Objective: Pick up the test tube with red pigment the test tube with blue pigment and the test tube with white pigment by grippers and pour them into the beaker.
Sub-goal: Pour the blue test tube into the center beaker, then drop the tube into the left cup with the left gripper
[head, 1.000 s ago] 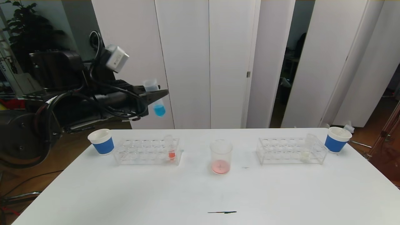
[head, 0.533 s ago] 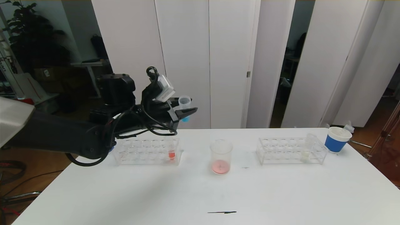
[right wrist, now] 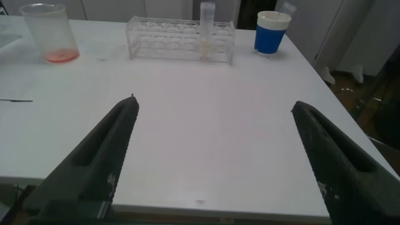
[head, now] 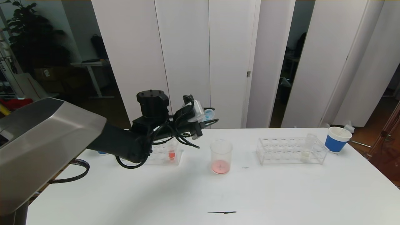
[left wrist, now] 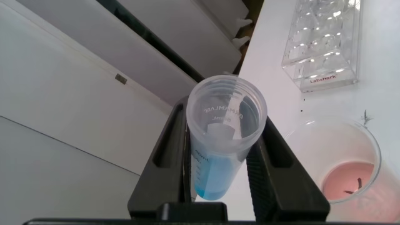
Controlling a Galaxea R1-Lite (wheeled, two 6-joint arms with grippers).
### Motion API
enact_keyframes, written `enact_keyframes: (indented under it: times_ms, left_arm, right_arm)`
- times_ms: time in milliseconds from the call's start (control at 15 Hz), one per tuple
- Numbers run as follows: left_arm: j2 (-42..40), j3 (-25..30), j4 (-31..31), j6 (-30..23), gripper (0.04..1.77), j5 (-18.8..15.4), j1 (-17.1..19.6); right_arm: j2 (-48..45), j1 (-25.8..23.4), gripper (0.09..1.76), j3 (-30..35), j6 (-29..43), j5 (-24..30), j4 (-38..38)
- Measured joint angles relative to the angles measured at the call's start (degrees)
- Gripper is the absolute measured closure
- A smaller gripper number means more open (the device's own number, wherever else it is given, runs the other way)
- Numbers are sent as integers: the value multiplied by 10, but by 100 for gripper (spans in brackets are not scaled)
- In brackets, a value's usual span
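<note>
My left gripper (head: 212, 120) is shut on the test tube with blue pigment (head: 207, 114), holding it in the air just behind and left of the beaker (head: 221, 156). In the left wrist view the tube (left wrist: 225, 144) sits clamped between both fingers, blue liquid at its bottom, with the beaker (left wrist: 350, 169) below it. The beaker holds a little red liquid. A tube with red pigment (head: 171, 152) stands in the left rack (head: 157, 154). The test tube with white pigment (head: 306, 149) stands in the right rack (head: 290, 151). My right gripper (right wrist: 214, 103) hangs open over the table's near edge.
A blue-banded paper cup (head: 337, 139) stands at the back right corner, right of the right rack (right wrist: 181, 37). The left arm hides most of the left rack. A thin dark mark (head: 222, 212) lies on the table (head: 281, 193) near the front.
My left arm has swung right and down with the blue tube, from above and behind the left rack to just behind the beaker. The right gripper has not moved.
</note>
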Motion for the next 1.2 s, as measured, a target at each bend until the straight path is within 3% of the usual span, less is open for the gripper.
enact_keyframes:
  times_ms: [133, 533, 733, 1200]
  left_arm:
    - [18, -1, -16, 16, 123, -15, 0]
    - [55, -5, -84, 70, 123, -16, 6]
    - [74, -1, -120, 128, 123, -12, 4]
    - [104, -20, -149, 171, 123, 5, -11]
  right_arm:
    - [0, 0, 10, 0, 0, 0, 0]
    - [0, 0, 10, 0, 0, 0, 0]
    - [0, 0, 10, 0, 0, 0, 0]
    - [0, 0, 10, 0, 0, 0, 0]
